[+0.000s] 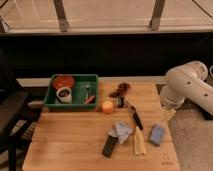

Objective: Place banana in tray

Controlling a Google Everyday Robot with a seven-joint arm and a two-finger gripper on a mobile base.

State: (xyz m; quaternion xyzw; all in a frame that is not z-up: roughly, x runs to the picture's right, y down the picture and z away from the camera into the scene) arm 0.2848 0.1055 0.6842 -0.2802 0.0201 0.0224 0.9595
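Observation:
The banana (138, 141), pale yellow and tapered, lies on the wooden table near its front edge, between a grey cloth and a blue sponge. The green tray (93, 103) stands at the table's back left and holds a red bowl (63, 81), a white cup (64, 94) and a few small items. My gripper (167, 113) hangs below the white arm (187, 86) at the table's right edge. It is open, holds nothing, and stays well to the right of and behind the banana.
An orange ball (107, 106) sits just right of the tray. A dark-handled tool (136, 119), a brown cluster (120, 90), a grey cloth (121, 131), a black block (110, 146) and a blue sponge (156, 134) lie around the banana. A dark chair (12, 112) stands on the left.

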